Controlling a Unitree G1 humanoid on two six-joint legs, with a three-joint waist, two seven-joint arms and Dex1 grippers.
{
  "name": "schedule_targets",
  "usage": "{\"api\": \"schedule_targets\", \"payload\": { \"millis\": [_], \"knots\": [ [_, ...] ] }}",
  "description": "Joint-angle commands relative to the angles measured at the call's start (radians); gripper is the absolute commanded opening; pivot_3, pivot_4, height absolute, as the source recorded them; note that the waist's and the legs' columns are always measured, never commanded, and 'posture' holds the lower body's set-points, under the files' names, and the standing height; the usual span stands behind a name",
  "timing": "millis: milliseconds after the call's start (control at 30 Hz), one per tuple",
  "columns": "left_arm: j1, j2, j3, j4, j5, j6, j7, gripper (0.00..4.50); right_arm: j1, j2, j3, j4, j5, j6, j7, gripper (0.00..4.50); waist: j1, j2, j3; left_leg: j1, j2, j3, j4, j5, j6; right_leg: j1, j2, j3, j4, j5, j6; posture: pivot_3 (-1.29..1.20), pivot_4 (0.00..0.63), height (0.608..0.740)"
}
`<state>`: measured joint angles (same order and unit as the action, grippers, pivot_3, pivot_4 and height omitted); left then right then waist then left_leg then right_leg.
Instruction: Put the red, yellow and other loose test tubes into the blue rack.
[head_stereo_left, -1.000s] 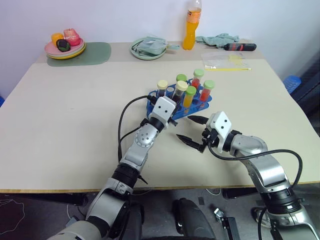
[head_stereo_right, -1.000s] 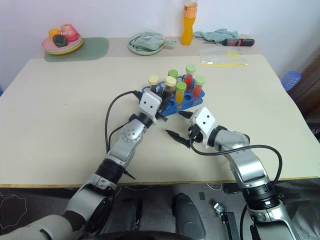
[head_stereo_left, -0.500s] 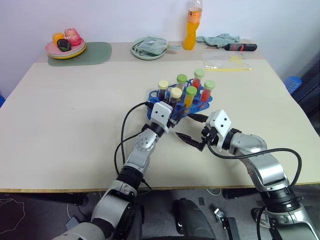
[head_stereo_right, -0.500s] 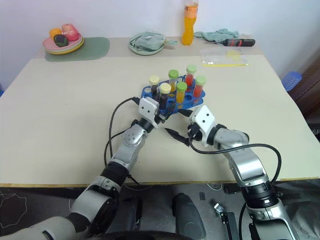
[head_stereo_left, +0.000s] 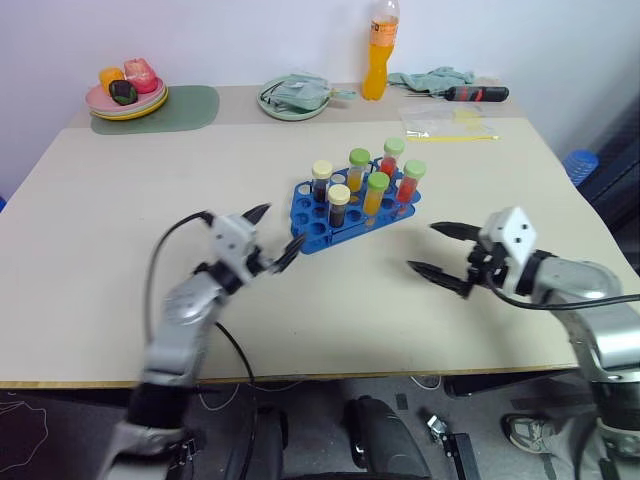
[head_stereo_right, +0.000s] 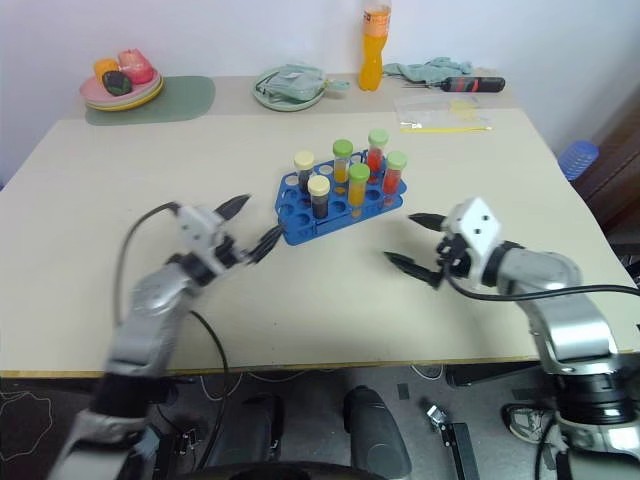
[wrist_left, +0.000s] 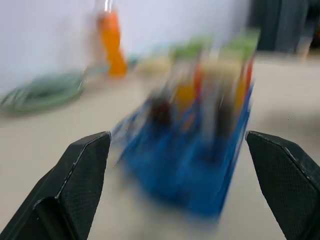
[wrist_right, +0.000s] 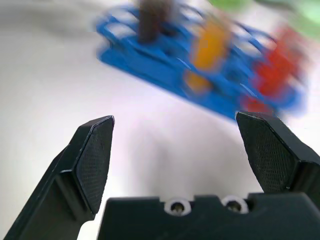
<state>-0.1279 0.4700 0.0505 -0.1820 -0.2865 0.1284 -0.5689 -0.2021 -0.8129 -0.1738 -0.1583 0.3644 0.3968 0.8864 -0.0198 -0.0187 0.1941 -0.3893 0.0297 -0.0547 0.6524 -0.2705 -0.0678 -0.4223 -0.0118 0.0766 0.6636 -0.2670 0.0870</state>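
Bottle (head_stereo_left: 377, 52) label — no legible writing

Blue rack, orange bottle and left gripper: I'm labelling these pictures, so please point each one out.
blue rack (head_stereo_left: 312, 222), left eye view, its near empty holes.
orange bottle (head_stereo_left: 378, 70), left eye view, its lower body.
left gripper (head_stereo_left: 276, 235), left eye view, midway between its open fingertips.

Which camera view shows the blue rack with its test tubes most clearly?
The left eye view: the blue rack stands whole and sharp there, six capped tubes upright in it. The right eye view shows nearly the same. The left wrist view shows it blurred; the right wrist view shows part of it, also blurred.
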Motion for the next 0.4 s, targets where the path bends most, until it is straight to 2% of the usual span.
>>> {"api": "schedule_targets", "payload": {
  "millis": [33,133,400],
  "knots": [
    [0.07,0.074,0.106,-0.091,-0.048,0.093,-0.013,4.45,0.01,-0.046,-0.067,0.059,-0.002,-0.034,0.029,4.31,0.003,0.0,0.0,0.0,0.0,0.0,0.0,0.0,0.0,0.0,0.0,0.0,0.0,0.0,0.0,0.0,0.15,0.74],
    [0.158,0.128,0.201,-0.116,-0.051,0.13,-0.007,4.45,0.022,-0.063,-0.074,0.108,-0.009,-0.061,0.054,4.31,0.002,0.0,0.0,0.0,0.0,0.0,0.0,0.0,0.0,0.001,0.0,0.0,-0.001,0.0,0.0,0.0,0.15,0.74],
    [0.264,0.155,0.248,-0.179,-0.028,0.163,0.01,4.45,-0.075,-0.024,-0.043,0.221,-0.004,-0.097,0.07,4.31,-0.002,0.0,0.0,0.001,0.001,0.001,0.0,0.0,0.001,0.001,0.001,0.0,-0.001,0.0,0.0,0.0,0.15,0.74]
  ]
}}
